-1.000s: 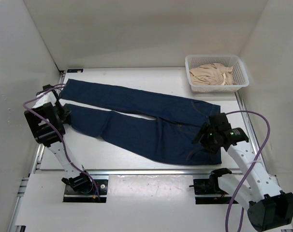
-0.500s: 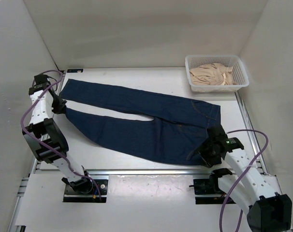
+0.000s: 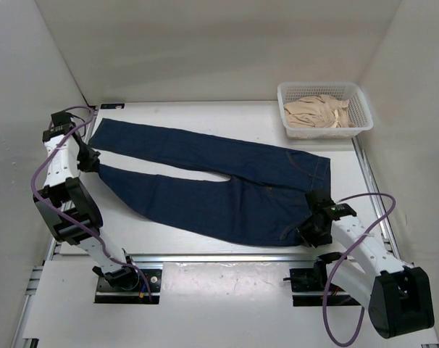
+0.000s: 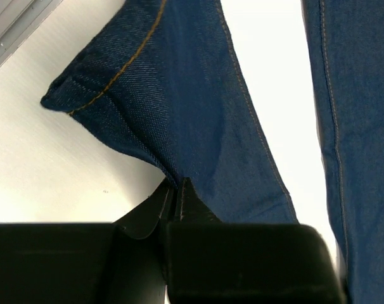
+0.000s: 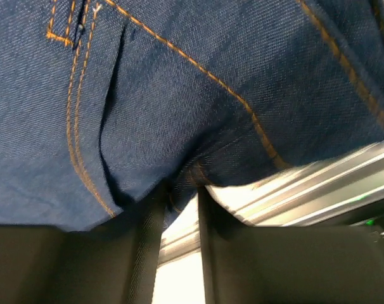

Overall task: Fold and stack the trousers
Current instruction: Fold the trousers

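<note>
Across the white table (image 3: 154, 233) the trousers (image 3: 219, 185) lie spread flat, with the legs toward my left and the waistband toward my right. Denim like this should be heavy, soft and floppy (it will sag rather than slide), so hems and waistband corners are the places to take it. My left pincer (image 4: 177, 185) is clenched on the side edge of one leg near its hem. My right pincer (image 5: 181, 189) straddles the near waistband corner with its fingers apart, and I cannot tell whether it bites. Overhead gives the whole layout. The wrist views best show the pinch and the tan stitching (image 5: 78, 126).
</note>
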Controlling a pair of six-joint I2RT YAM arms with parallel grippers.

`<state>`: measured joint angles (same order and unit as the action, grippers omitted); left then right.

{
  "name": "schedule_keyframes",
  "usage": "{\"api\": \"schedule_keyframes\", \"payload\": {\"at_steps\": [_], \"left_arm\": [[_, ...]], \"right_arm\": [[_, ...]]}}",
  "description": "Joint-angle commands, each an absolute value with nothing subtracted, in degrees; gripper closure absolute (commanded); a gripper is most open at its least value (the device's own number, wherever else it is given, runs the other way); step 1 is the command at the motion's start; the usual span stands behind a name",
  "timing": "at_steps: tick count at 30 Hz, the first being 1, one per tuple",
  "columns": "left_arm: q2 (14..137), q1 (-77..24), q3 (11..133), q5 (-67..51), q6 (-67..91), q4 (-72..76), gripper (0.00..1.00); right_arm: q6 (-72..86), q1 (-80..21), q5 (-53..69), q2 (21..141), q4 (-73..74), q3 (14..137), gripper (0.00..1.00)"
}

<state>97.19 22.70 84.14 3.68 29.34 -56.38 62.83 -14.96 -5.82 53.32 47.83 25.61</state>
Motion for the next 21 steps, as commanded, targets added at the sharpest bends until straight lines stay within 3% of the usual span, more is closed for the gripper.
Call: {"api": "schedule_keyframes", "payload": {"at_steps": [1, 2, 3, 9, 15, 21], "left_arm": [[94.13, 22.50, 87.80, 3.60, 28.83, -58.09, 0.90], [94.13, 22.50, 89.11, 3.60, 28.83, -58.88, 0.90], [93.52, 22.50, 89.90, 3.60, 28.83, -58.89, 0.90], [92.46, 22.50, 99.11, 3.08, 28.83, -62.05, 0.90], [94.57, 22.50, 109.50, 4.13, 28.83, -67.58, 0.90], [89.75, 26.26, 108.21, 4.92, 28.83, -68.72, 0.90]], "right_arm": [[62.67, -14.77, -10.81, 55.45, 44.38, 26.10, 0.78], [62.14, -14.77, -11.33, 55.46, 44.38, 27.41, 0.96], [61.27, -14.77, -12.29, 55.46, 44.38, 28.29, 1.00], [54.77, -14.77, -21.15, 49.06, 51.67, 42.67, 1.00], [46.24, -14.77, -27.25, 50.98, 57.82, 57.63, 1.00], [46.31, -14.77, -29.52, 46.07, 64.59, 60.38, 1.00]]}}
